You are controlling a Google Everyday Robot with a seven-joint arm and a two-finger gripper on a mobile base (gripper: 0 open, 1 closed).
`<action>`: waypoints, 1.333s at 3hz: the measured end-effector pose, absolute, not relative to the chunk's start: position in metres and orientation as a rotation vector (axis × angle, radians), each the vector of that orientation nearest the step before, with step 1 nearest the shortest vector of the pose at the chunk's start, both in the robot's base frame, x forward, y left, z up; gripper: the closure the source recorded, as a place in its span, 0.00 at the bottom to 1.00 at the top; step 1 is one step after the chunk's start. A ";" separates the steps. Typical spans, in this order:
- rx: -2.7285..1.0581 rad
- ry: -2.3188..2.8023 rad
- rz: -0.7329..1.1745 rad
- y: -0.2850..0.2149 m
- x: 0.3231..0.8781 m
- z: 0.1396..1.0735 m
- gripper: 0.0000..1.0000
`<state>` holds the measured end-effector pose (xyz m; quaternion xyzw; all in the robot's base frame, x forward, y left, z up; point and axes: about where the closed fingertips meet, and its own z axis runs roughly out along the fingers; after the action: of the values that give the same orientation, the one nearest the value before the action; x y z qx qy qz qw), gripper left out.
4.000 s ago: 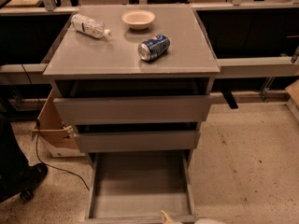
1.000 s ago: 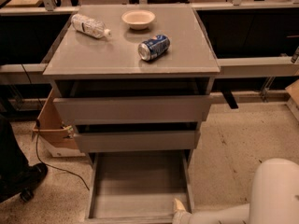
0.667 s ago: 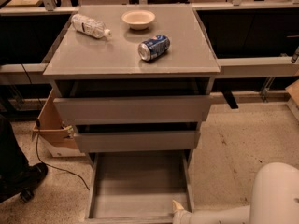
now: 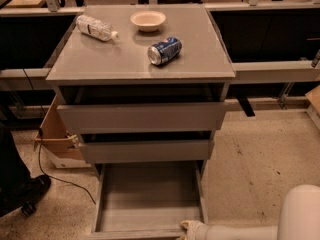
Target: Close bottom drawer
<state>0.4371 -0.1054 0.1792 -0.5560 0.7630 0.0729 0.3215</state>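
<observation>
The bottom drawer of the grey cabinet is pulled far out, showing a shallow, empty grey box. Its slim front panel runs along the bottom edge of the view. My gripper comes in from the lower right on a white arm. Its tip sits at the drawer's front right corner, against the front panel. The two taller-fronted drawers above, the top one and the middle one, stand slightly ajar.
On the cabinet top lie a plastic water bottle, a pale bowl and a blue soda can on its side. A cardboard box and a black cable are left of the cabinet. A dark shoe is at far left.
Over four seconds the white arm has come into view at the lower right. In the last second the gripper stays at the drawer's front right corner, and the drawer has not visibly moved.
</observation>
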 end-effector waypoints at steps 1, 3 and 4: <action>-1.454 1.949 0.164 -0.104 0.449 0.192 0.94; -1.454 1.884 0.140 -0.099 0.464 0.203 1.00; -1.458 1.842 0.126 -0.094 0.474 0.212 1.00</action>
<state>0.4739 -0.0937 0.2124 -0.5720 0.7230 0.0493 0.3843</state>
